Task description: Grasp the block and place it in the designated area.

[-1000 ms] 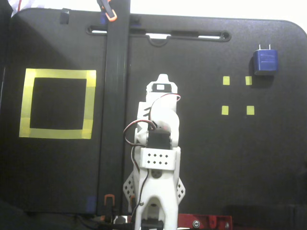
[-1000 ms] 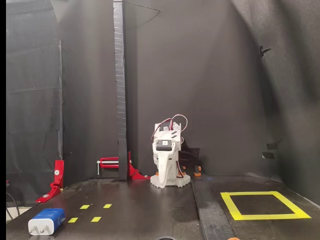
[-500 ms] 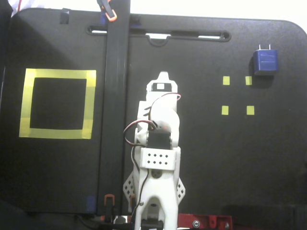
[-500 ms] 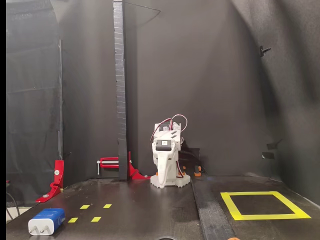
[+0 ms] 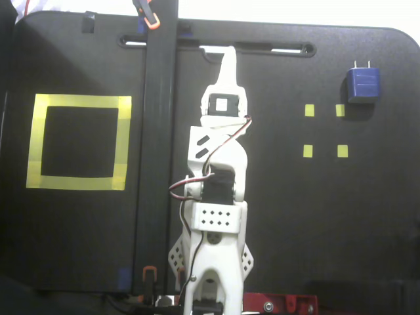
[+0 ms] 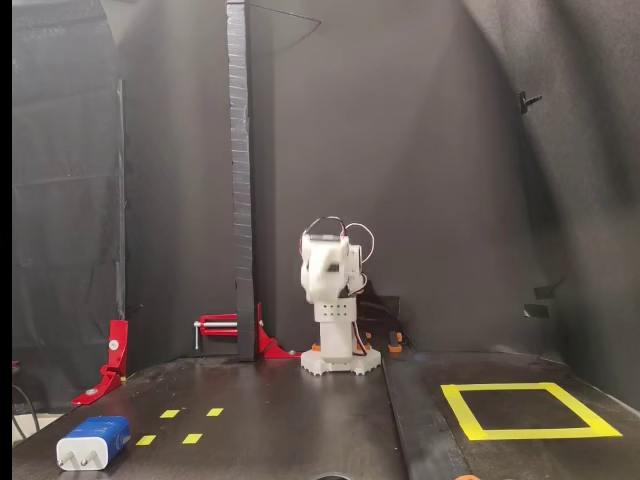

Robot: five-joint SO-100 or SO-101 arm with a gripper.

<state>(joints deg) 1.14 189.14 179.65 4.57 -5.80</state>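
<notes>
A black desk (image 5: pixel 289 223) carries a blue block (image 5: pixel 363 84) with two pale prongs near its far right corner in the top-down fixed view, four small yellow marks (image 5: pixel 325 130) just beside it, a yellow tape square (image 5: pixel 79 142) at the left, and the white arm's base (image 6: pixel 341 360).

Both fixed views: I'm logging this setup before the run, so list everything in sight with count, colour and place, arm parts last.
block: 1, dark blue with two pale prongs, far right of the table in the top-down view, beside the small marks
square tape outline: 1, yellow, left side in the top-down view, nothing inside
small marks: 4, yellow, in a square pattern right of the arm
post: 1, black, upright, left of the arm in the front view
clamps: 2 seen, red, at the table's back edge in the front view
table: 1, black
arm: 1, white, centre, raised
gripper: 1, white, pointing away from base; opening unclear
</notes>
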